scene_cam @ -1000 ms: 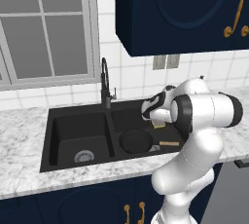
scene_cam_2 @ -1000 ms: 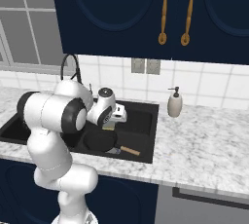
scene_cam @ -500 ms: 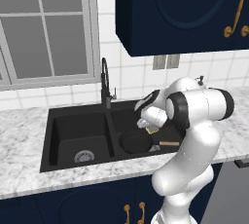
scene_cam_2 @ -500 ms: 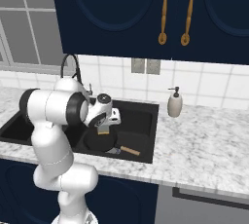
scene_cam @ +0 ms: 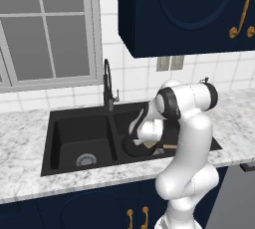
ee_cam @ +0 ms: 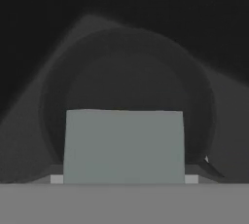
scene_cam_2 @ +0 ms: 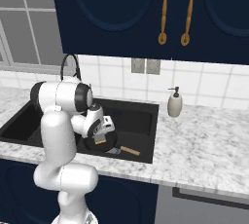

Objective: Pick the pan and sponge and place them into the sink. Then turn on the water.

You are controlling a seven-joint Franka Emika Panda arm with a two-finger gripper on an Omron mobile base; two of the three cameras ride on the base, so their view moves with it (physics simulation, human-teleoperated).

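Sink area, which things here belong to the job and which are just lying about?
Job:
- pan, in the right basin
- sponge, at the end effector
- sink
- faucet

Lying about:
- soap dispenser, on the counter
- wall outlet

Even, flat rendered light in both base views; the hand view is dim and murky.

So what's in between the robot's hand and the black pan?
The sponge. In the hand view it sits at the gripper, grey-green top toward the camera, with the pan directly beyond it in the sink.
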